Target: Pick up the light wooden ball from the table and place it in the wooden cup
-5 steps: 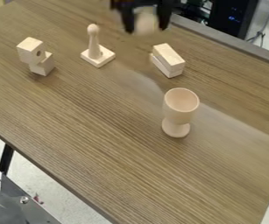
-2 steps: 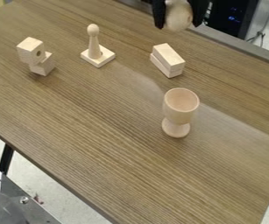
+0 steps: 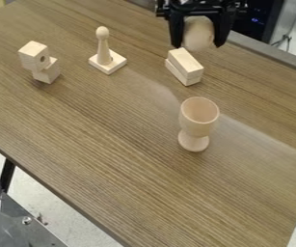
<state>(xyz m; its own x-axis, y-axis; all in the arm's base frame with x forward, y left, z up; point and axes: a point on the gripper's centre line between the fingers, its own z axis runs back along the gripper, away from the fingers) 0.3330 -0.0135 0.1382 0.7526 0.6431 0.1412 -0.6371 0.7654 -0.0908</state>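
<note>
On the brown table (image 3: 111, 169) stand a goblet (image 3: 196, 126) (wooden, upright), a round-topped peg (image 3: 103, 48) and stacked blocks (image 3: 33, 60).

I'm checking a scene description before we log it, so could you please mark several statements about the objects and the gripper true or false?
1. The gripper holds a rounded wooden piece between its fingers. True.
2. The wooden goblet lies on its side. False: the wooden goblet stands upright on the table.
3. The upper block of the stack at the left has a round hole. True.
4. The ball-topped peg has a round base. False: the ball-topped peg has a square base.
5. The goblet is nearer the camera than the peg. True.
</note>
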